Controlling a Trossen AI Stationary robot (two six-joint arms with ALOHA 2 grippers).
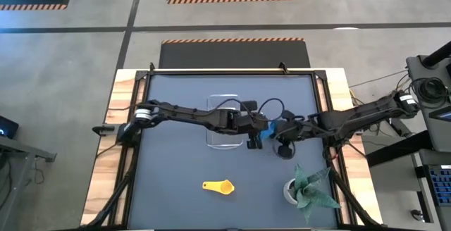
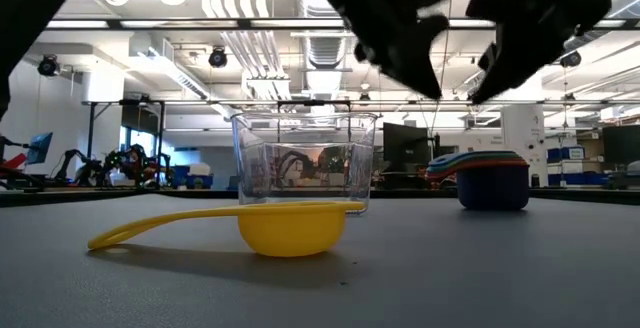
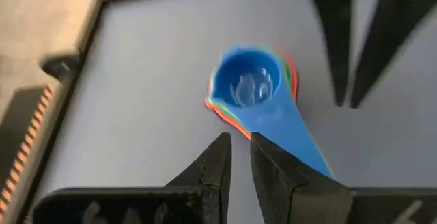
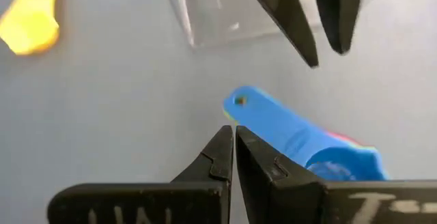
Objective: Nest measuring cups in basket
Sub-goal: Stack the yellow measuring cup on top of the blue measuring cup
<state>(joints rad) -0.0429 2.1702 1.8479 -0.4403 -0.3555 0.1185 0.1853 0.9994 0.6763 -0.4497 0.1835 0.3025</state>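
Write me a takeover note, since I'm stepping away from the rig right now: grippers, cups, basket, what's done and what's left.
Left gripper: nearly shut, holding nothing, hovering over the nested stack's handle.
Right gripper: nearly shut, empty, hovering over the same stack from the other side.
Nested stack: blue cup on top with red, orange and green edges showing beneath, sitting on the table beside the basket, not in it.
Yellow cup: alone on the table nearer the front edge, unstacked.
Basket: looks empty.
Done: most cups nested.
Left: add the yellow cup to the stack and get the stack into the basket.
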